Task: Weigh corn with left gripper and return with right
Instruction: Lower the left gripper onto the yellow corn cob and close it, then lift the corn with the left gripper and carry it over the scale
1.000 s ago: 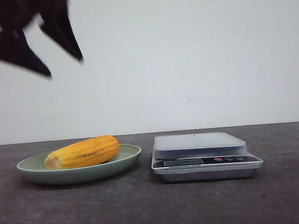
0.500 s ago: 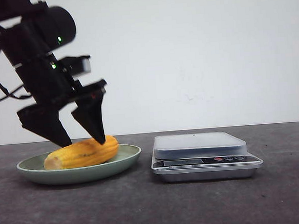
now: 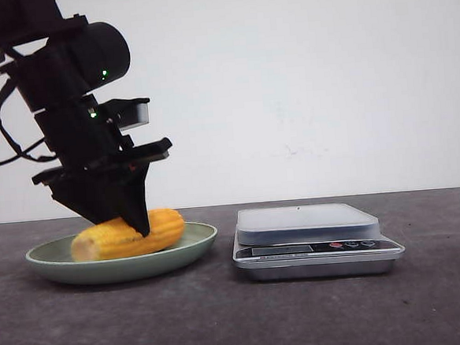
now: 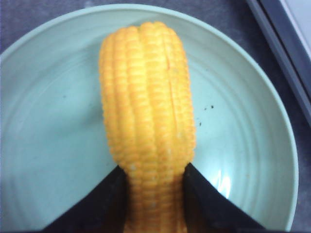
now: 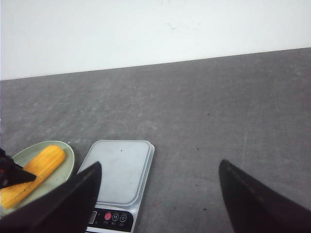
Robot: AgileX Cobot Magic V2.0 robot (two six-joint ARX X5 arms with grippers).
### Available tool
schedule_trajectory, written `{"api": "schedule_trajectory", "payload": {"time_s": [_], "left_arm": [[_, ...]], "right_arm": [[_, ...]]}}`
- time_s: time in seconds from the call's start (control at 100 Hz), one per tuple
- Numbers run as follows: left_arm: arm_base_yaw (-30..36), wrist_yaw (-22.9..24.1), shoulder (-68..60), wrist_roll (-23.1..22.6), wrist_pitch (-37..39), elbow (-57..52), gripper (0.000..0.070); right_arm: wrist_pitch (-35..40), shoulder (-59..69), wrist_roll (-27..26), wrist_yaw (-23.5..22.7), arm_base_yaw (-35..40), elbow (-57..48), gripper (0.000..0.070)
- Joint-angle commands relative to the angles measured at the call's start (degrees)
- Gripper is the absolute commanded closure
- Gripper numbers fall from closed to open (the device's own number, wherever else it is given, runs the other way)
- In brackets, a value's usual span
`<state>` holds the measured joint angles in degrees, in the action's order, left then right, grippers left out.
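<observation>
The corn (image 3: 164, 225) lies on its side on the pale green plate (image 3: 197, 242). My left gripper (image 3: 129, 224) has come down over the cob's middle, and its two black fingers press against both sides of it. In the left wrist view the corn (image 4: 146, 97) runs away from the gripper (image 4: 154, 175) across the plate (image 4: 48, 121), still resting on it. My right gripper (image 5: 159, 165) is open and empty, high above the table by the scale; it does not show in the front view. The corn (image 5: 34, 171) also shows in the right wrist view.
A silver kitchen scale (image 3: 306, 223) with a flat grey top and dark button panel stands just right of the plate, with nothing on it. It also shows in the right wrist view (image 5: 119, 170). Dark grey table (image 3: 240, 322); white wall behind.
My left gripper came down from the upper left onto the plate, straddled the corn with open fingers, then closed on the cob. The corn shifted slightly.
</observation>
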<state>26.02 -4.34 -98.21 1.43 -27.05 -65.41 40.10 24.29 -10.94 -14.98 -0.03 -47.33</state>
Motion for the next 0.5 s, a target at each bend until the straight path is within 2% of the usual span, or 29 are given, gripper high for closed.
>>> {"api": "schedule_trajectory", "payload": {"time_s": [0.0,0.1,0.19,0.38,0.44,0.49], "left_arm": [[0.37,0.33,2.05,-0.22,-0.83,-3.08,0.0690],[0.85,0.22,5.64,1.44,-3.98,-6.91,0.0690],[2.05,-1.11,8.46,4.72,-6.16,-11.19,0.0690],[7.72,-1.16,9.33,15.63,-5.79,-21.16,0.0690],[10.19,0.11,8.26,17.57,-4.57,-23.34,0.0690],[12.81,3.50,7.02,18.71,-3.08,-24.46,0.0689]], "right_arm": [[-0.11,0.31,-0.50,0.00,0.07,-1.11,0.0218],[0.22,0.31,-0.50,0.00,0.07,-1.11,0.0218],[0.26,0.31,-0.50,0.00,0.07,-1.11,0.0218],[0.24,0.31,-0.63,0.00,0.07,-1.11,0.0218],[0.24,0.31,-0.63,0.02,0.07,-1.11,0.0218],[0.24,0.31,-0.63,0.13,0.07,-1.11,0.0218]]}}
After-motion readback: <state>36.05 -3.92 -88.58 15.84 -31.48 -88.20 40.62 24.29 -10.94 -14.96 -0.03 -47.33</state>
